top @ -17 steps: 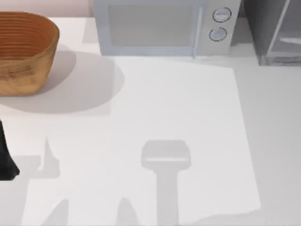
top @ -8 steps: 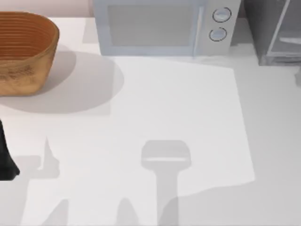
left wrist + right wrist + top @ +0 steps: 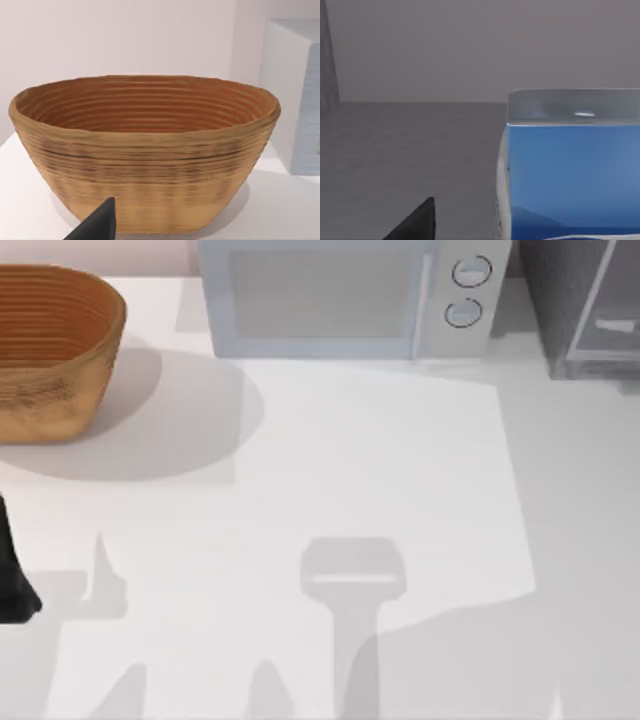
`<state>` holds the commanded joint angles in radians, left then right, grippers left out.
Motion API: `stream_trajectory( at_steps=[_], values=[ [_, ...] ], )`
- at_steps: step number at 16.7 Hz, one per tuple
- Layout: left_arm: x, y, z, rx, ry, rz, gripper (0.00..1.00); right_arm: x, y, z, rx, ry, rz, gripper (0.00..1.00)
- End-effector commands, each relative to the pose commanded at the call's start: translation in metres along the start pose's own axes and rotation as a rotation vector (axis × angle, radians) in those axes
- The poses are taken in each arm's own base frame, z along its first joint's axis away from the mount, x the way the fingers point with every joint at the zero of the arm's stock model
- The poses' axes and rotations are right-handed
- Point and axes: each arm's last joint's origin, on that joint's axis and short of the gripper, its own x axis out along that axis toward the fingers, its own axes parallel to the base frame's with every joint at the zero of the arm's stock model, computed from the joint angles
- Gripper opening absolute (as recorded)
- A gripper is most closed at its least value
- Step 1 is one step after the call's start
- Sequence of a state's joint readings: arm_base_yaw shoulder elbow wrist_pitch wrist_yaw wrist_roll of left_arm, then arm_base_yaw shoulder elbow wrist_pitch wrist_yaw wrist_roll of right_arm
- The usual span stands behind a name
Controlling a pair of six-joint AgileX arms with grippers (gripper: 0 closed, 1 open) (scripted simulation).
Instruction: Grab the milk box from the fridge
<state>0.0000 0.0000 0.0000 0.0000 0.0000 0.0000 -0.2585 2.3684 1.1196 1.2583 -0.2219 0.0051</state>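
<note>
From my right wrist, the nearest thing is one dark fingertip point(image 3: 417, 222) of my right claw, and just past it stands the milk box point(image 3: 570, 170), its blue face and pale upper edge close and upright. It sits on a grey floor with grey walls around it, which I judge to be the inside of the fridge point(image 3: 585, 305); that would be why my right arm reaches in there. I cannot tell whether that claw is apart or together, and it is not touching the carton.

My left arm point(image 3: 12, 570) idles at the table's left edge, a fingertip point(image 3: 97, 225) of its claw facing the woven basket point(image 3: 145, 150). Its spread I cannot tell either. Farther back stands the microwave point(image 3: 340, 300), between basket and fridge.
</note>
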Motion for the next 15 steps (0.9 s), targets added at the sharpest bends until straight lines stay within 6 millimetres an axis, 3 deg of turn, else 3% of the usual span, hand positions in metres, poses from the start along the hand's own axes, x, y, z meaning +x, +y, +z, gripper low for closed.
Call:
stream_trajectory(
  at_steps=[3,7,15],
  values=[
    [0.0,0.0,0.0,0.0,0.0,0.0,1.0,0.0163,0.0015,0.0003,0.001,0.005,0.0,1.0],
    [0.0,0.0,0.0,0.0,0.0,0.0,1.0,0.0174,0.0018,0.0003,0.001,0.006,0.0,1.0],
    [0.0,0.0,0.0,0.0,0.0,0.0,1.0,0.0174,0.0018,0.0003,0.001,0.006,0.0,0.4]
  ],
)
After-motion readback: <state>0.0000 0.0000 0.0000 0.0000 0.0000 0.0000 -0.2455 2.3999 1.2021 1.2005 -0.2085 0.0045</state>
